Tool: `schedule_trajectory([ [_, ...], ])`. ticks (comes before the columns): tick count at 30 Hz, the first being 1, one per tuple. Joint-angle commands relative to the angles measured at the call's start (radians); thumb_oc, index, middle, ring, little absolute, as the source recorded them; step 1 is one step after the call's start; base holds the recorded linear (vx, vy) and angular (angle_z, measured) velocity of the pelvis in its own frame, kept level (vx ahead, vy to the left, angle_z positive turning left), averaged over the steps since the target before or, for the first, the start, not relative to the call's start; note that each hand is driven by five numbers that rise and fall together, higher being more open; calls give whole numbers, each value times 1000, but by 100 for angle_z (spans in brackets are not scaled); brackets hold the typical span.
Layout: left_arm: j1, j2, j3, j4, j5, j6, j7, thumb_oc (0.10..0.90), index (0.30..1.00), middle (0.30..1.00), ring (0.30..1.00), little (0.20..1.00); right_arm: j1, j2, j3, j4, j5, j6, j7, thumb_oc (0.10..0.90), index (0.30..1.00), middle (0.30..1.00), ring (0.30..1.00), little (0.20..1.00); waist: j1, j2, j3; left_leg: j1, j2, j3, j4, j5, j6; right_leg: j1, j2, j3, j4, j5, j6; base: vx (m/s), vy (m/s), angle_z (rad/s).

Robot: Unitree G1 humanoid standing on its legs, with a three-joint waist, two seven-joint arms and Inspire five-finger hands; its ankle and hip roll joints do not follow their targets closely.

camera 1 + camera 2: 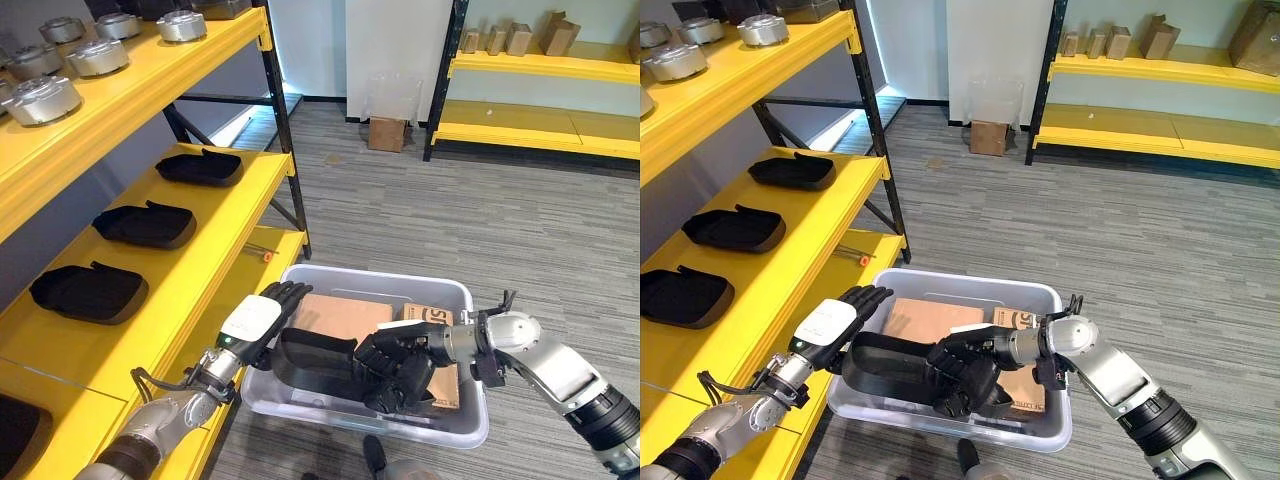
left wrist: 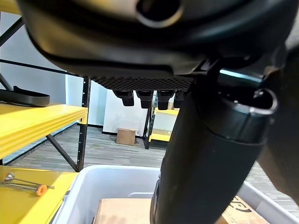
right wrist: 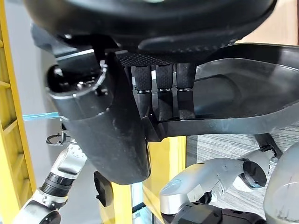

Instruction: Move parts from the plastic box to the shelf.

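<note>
Right hand (image 1: 400, 368): my fingers curl round a black part (image 1: 312, 362) over the plastic box (image 1: 452, 295) | Left hand (image 1: 262, 318): fingers straight, resting at part's near end | Shelf (image 1: 205, 262): to my left

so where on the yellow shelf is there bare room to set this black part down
The middle shelf carries four black trays with narrow gaps. The lower shelf is bare between the screwdriver and the left hand. The top shelf is crowded with metal discs. The right hand grips the black part.
</note>
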Motion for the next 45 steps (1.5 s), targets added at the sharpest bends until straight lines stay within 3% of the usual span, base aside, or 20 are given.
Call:
schedule_trajectory([
  [1,-134,-7,-39,-82,-48,-79,29,900,1000,1000,1000,1000,-129,64,16,41,20,-120,13,400,300,300,300,300,27,-10,-58,29,15,-4,8,-115,3,30,-12,-48,40,-129,54,0,0,0],
  [21,-154,-18,-77,-187,-91,-147,23,900,1000,1000,1000,1000,-138,89,64,94,7,-145,9,400,300,300,300,300,33,-10,-63,30,13,-9,5,-117,6,35,-16,-56,41,-129,56,0,0,0],
  [26,-162,-1,-78,-215,-101,-140,19,900,1000,1000,1000,1000,-139,92,73,93,16,-132,-2,400,300,300,300,300,35,-10,-61,29,13,-9,7,-117,7,34,-17,-60,43,-129,55,0,0,0],
  [35,-148,27,-34,-297,-182,-218,-5,900,1000,1000,1000,1000,-117,98,78,100,5,-111,14,400,300,300,300,300,45,-10,-62,28,9,-17,4,-116,10,34,-21,-62,35,-121,58,5,2,3],
  [45,-179,49,-32,-388,-199,-241,11,900,1000,1000,1000,1000,-134,106,121,97,13,-90,4,400,300,300,300,300,52,-16,-57,27,8,-20,4,-116,11,37,-23,-69,34,-120,56,0,0,0],
])
